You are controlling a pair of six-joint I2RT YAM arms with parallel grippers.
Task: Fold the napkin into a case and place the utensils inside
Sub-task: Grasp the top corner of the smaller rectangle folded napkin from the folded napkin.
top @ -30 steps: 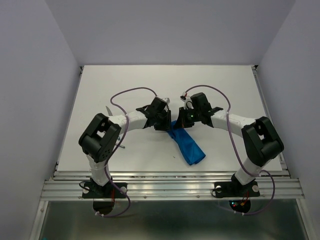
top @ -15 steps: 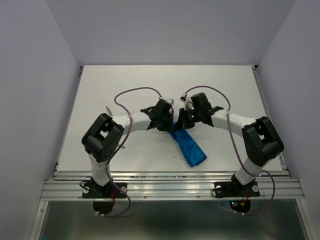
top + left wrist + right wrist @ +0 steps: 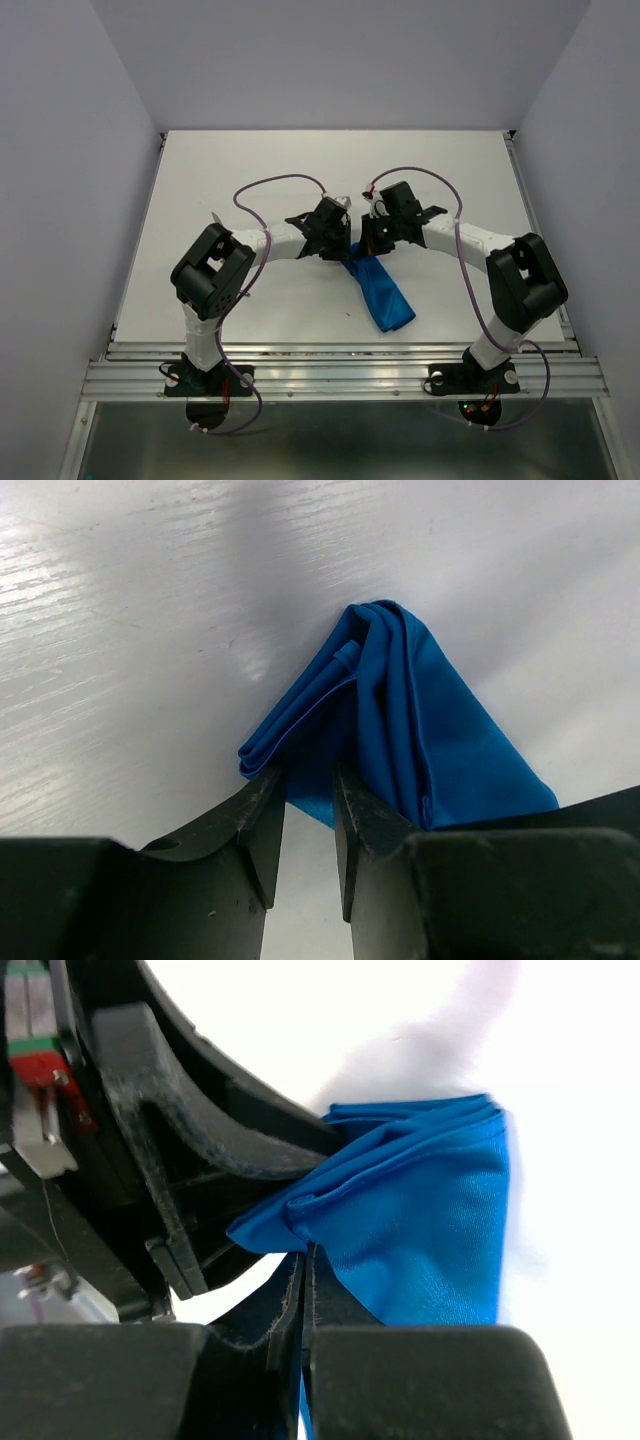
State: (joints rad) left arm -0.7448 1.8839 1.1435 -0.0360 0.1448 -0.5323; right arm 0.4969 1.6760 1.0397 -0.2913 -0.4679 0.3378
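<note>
The bright blue napkin lies folded into a narrow oblong packet, running from the table's middle toward the near right. Both grippers meet at its far end. My left gripper has its jaws a little apart, and the layered near edge of the napkin fills the gap at its tips. My right gripper is shut on a fold of the napkin, which bunches up from its tips. A slim grey utensil pokes out from under the left arm; the rest of it is hidden.
The white table ends at a metal rail in front, where both arm bases are bolted. Grey walls close in the left, right and back. Purple cables loop above both forearms.
My left gripper has slid right onto the napkin's far end and its jaws have narrowed around the cloth. The right gripper stays clamped and has barely shifted.
</note>
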